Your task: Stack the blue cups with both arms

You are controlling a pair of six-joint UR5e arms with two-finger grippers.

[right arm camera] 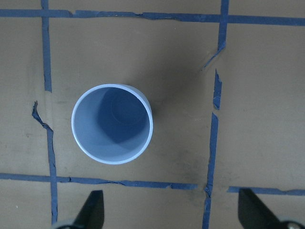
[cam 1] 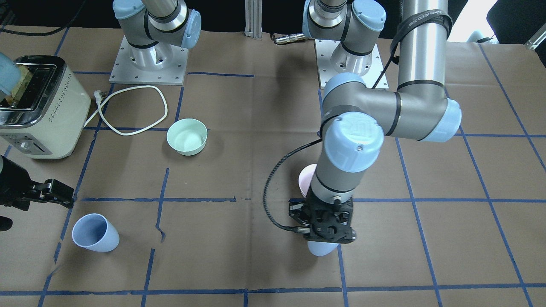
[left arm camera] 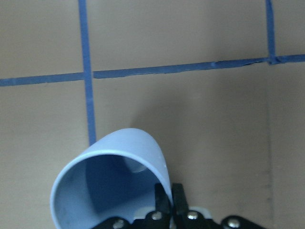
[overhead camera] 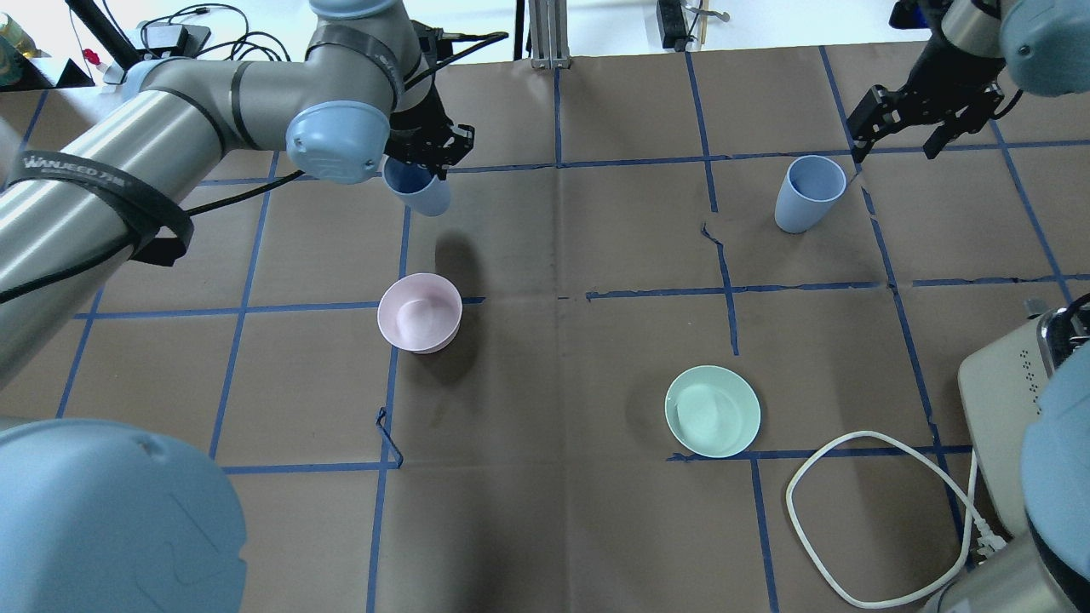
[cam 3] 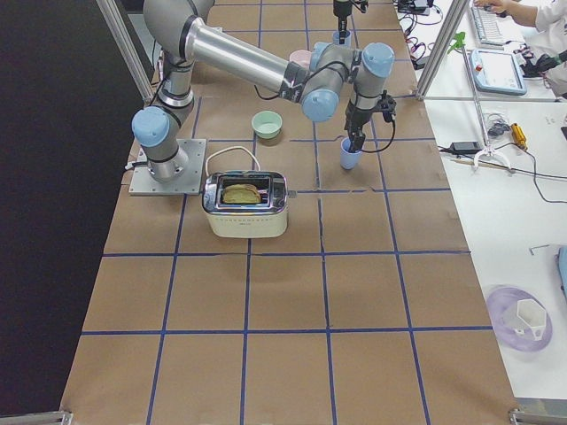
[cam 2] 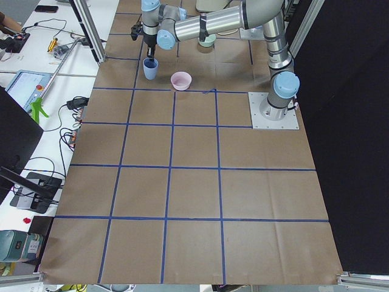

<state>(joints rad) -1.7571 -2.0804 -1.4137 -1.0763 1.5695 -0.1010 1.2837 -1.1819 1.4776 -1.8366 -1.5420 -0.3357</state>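
Observation:
My left gripper (overhead camera: 424,164) is shut on the rim of one pale blue cup (overhead camera: 417,191) and holds it a little tilted above the table, beyond the pink bowl. The left wrist view shows the fingers (left arm camera: 166,202) pinching the cup's wall (left arm camera: 114,183). In the front view this cup (cam 1: 322,248) hangs under the gripper (cam 1: 325,233). The second blue cup (overhead camera: 809,194) stands upright on the table. My right gripper (overhead camera: 924,119) is open and empty just beyond it. In the right wrist view this cup (right arm camera: 112,123) lies ahead of the spread fingers (right arm camera: 93,210).
A pale pink bowl (overhead camera: 419,312) sits left of centre and a mint-green bowl (overhead camera: 712,410) right of centre. A cream toaster (cam 1: 36,113) with bread in it stands on my right side, with its white cord (cam 1: 136,111) looped on the table.

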